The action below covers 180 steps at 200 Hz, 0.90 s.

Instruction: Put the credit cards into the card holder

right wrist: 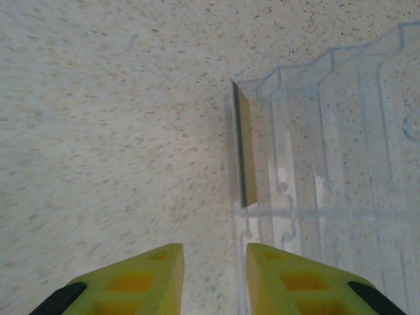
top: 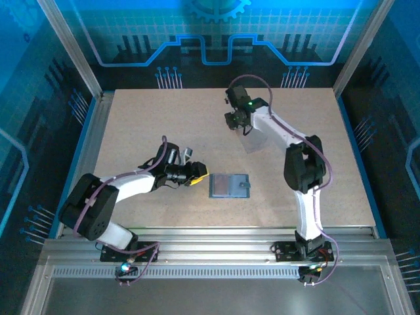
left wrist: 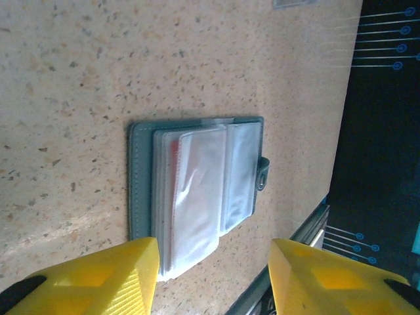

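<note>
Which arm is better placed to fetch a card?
Right. The right end effector points at the thin card standing on edge in the clear plastic tray; the left end effector faces the open teal-grey wallet.

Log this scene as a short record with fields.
card holder: open flat on the table, clear sleeves up, red showing in one sleeve
card: on edge at the end of the clear tray, colour unclear
left jaws: apart, empty, near the card holder
right jaws: apart, empty, facing the card
</note>
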{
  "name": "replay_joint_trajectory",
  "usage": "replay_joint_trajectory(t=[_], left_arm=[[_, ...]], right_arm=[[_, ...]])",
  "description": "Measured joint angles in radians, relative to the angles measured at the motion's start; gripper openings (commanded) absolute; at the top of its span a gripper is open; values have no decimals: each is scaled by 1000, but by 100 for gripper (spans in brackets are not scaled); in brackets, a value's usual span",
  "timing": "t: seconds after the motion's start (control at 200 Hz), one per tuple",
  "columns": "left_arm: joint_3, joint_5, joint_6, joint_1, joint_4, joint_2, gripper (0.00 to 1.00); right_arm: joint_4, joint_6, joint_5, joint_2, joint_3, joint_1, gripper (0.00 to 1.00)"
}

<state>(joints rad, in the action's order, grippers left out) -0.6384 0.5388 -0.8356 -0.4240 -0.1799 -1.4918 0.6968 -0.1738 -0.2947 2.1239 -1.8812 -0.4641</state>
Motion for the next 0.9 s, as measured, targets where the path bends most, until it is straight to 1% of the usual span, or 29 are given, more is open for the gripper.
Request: replay_joint_trajectory(t=[0.19,0.325,0.44,0.63,0.71,0.9], left_arm=[[0,-69,47,-21,52,93,54],[0,-131,85,-45,85,171,55],[0,-163,106,-56,105,209,55],[0,-185,113,-57,126,214,55],[0,-185,113,-57,127,214,55],[0,-187,113,-57,131,214,55]], right_arm=[[14,72,-94,164,-159,-2,33],[30,98,-127,266,-285,-2,31],[50,112,-143,334,-365,-2,30],[86,125,-160,390,-427,-1,27],[100,130,-163,393,-433,-1,24],[111,135,-163,396,-438,-1,19]])
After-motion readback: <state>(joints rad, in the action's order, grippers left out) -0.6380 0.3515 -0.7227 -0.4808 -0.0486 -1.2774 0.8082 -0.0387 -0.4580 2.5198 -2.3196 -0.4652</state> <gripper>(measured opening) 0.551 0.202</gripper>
